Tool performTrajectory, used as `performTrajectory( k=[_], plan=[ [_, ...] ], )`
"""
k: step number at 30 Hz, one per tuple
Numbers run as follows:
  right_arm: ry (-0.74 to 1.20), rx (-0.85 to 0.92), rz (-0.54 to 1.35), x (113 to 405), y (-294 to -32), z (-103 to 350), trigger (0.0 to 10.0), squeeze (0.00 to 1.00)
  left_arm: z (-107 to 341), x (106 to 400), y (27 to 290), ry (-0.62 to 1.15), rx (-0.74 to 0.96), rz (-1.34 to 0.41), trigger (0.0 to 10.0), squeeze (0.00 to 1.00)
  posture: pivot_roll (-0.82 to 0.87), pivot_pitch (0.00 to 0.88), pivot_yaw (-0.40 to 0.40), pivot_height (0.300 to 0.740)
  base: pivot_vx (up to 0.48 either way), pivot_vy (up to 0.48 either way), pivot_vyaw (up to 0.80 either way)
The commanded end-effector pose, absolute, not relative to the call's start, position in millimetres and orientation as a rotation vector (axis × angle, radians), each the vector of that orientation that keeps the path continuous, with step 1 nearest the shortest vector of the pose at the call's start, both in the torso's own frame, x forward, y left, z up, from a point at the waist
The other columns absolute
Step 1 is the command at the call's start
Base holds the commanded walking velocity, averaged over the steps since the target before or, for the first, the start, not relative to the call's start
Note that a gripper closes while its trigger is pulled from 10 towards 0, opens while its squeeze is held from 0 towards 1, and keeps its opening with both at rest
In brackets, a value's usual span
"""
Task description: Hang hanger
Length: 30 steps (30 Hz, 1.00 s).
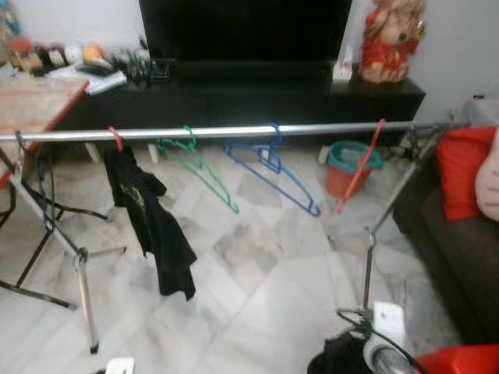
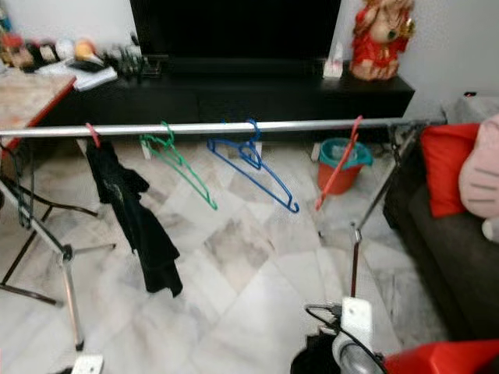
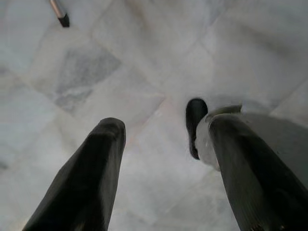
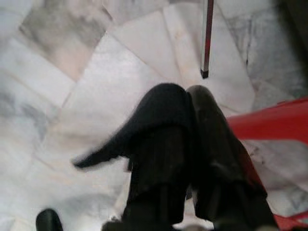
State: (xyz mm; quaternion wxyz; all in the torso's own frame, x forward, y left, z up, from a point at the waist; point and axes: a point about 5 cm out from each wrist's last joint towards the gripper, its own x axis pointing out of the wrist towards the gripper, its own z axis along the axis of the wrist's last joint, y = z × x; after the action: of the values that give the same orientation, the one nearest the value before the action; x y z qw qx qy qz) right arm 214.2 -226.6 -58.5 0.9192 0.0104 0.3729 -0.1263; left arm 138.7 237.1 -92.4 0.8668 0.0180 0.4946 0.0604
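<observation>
Marble floor in pale grey and cream tiles, spreading under a long silver clothes rail that crosses the room on folding metal legs. Behind it, a low black TV cabinet with a dark screen above and clutter at its left end.

Far left: corner of a wooden table with a red edge. Next along the rail, a red hanger carrying a black garment that droops toward the floor. Then a green hanger, bare, hooked on the rail and tilted. Just beside it, a blue hanger, also bare and tilted. Further right, a red-orange hanger seen nearly edge-on, hooked on the rail. Behind that, on the floor, a teal-and-orange bucket. On the cabinet's right end, a red and gold figurine. Far right, a dark sofa with a red cushion.

Left gripper pointed down at the floor, fingers spread wide and holding nothing, with a black foot of the robot between them.

Right gripper low at the right, fingers pressed together around a black garment in hand, which juts out beside them over the tiles; a separate red object visible at the bottom right corner of the head views, well below the rail.
</observation>
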Motion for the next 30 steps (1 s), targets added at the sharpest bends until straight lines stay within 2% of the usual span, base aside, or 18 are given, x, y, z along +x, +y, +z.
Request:
performTrajectory(
  k=[1,7,14,30],
  plan=[
    [0.727,0.012,-0.297,217,-239,-53,10.0,0.00,-92,141,234,1.028,0.040,0.119,10.0,0.00,-0.12,0.000,-0.015,0.740,0.259,0.000,0.00],
    [0.690,0.014,-0.306,225,-241,-46,10.0,0.00,-92,141,234,1.029,0.040,0.117,10.0,0.00,-0.12,0.000,-0.016,0.740,0.259,0.000,0.00],
    [0.559,-0.001,-0.290,252,-234,-27,10.0,0.00,-92,141,234,1.030,0.043,0.116,10.0,0.00,-0.12,0.000,-0.013,0.740,0.259,0.000,0.00],
    [0.532,-0.016,-0.275,256,-229,-24,10.0,0.00,-92,142,234,1.029,0.046,0.114,10.0,0.00,-0.11,0.000,-0.015,0.740,0.257,0.000,0.00]
  ],
)
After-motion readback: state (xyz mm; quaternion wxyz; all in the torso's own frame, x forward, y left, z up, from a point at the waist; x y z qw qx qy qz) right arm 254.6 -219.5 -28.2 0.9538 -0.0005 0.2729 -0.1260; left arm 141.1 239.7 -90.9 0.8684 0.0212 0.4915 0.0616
